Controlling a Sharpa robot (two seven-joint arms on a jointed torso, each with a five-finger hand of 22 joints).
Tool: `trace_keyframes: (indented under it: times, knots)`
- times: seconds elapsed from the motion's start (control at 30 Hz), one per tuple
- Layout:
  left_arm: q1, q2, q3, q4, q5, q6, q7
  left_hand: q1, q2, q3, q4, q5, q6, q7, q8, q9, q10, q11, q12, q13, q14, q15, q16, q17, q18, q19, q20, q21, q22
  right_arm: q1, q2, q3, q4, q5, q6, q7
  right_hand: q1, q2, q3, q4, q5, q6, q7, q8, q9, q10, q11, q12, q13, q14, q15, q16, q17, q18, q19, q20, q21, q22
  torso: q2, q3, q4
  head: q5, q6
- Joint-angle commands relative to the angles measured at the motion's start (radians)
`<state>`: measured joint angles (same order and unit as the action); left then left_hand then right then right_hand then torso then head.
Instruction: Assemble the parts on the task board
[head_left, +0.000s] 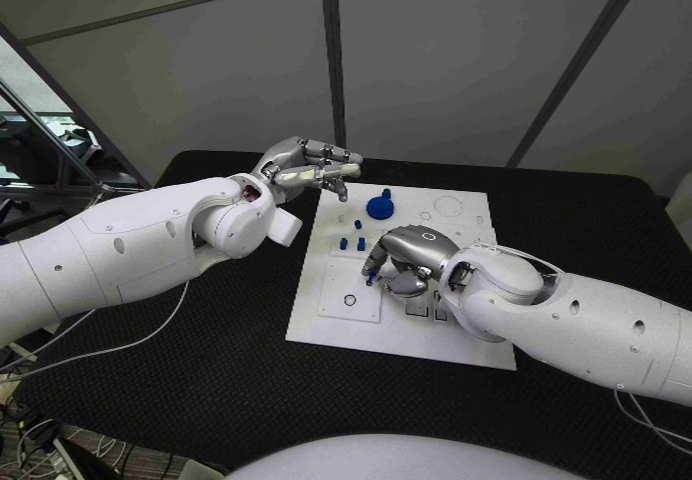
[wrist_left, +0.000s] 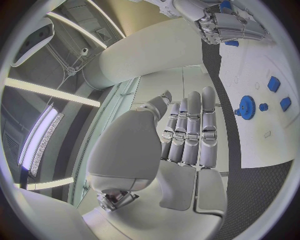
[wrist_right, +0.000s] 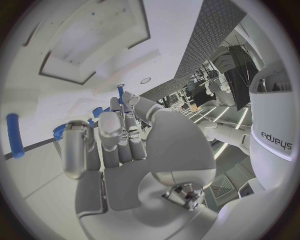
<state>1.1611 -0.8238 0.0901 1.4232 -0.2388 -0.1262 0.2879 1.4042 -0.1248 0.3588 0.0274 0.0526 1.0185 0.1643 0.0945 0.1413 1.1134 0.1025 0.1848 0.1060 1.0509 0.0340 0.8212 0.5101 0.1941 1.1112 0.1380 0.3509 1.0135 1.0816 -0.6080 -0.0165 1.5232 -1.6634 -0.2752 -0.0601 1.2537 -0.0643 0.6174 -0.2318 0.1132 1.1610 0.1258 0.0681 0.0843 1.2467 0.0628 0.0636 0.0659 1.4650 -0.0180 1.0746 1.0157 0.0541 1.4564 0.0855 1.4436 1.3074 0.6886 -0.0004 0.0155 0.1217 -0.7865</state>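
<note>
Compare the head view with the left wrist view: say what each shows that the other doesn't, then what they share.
Head view alone: the task board whole on the black table, with its grey plate bearing a small ring, and the left hand seen from outside, raised over the board's far left corner.

Left wrist view alone: the left hand's palm side, fingers straight and together, holding nothing.

Both: the blue gear, small blue parts, and the right hand down over the board.
</note>
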Motion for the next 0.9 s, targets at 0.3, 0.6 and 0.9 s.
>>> trace_keyframes:
  times: [0.3,0.6,0.9]
  knots:
    - [0.002,0.001,0.001,0.0,0.006,0.013,0.006,-0.007,-0.003,-0.002,0.002,-0.004,-0.004,0.005,-0.004,0.001,0.0,0.007,-0.006,-0.001,0.004,0.003,-0.006,-0.001,-0.013,0.005,-0.001,-0.004,-0.001,-0.003,0.009,-0.004,-0.004,-0.013,0.032,0.0,-0.003,-0.01,0.007,0.003,0.005,-0.002,0.002,-0.004,0.001,-0.007,0.004,-0.003,0.001,0.017,-0.004,0.004,-0.001,-0.004,-0.002,0.0,0.003,0.043,-0.001,-0.0002,0.0,0.003,-0.007]
    - [0.002,0.0,0.001,0.001,0.006,0.014,0.005,-0.007,-0.003,-0.002,0.002,-0.004,-0.004,0.005,-0.004,0.001,0.0,0.007,-0.006,-0.001,0.004,0.003,-0.006,-0.001,-0.013,0.005,-0.001,-0.004,-0.001,-0.005,0.015,-0.011,-0.018,-0.031,0.042,-0.01,-0.004,-0.01,0.007,0.004,0.004,-0.001,0.002,-0.003,0.001,-0.007,0.004,-0.002,0.001,0.016,-0.004,0.003,-0.001,-0.004,-0.002,0.001,0.003,0.042,0.0,-0.0002,0.0002,0.003,-0.009]
    - [0.002,0.001,0.001,0.0,0.006,0.017,0.004,-0.007,-0.003,-0.002,0.002,-0.004,-0.004,0.005,-0.004,0.001,0.0,0.007,-0.006,-0.001,0.004,0.003,-0.006,-0.001,-0.013,0.005,-0.001,-0.004,-0.001,-0.006,0.026,-0.013,-0.024,-0.055,0.041,-0.015,-0.009,-0.015,0.006,0.006,0.0,-0.003,0.002,-0.004,0.001,-0.011,0.004,-0.002,0.001,0.013,-0.003,-0.004,-0.01,-0.001,-0.008,0.002,-0.002,0.033,0.0,-0.0001,0.0007,0.001,-0.01]
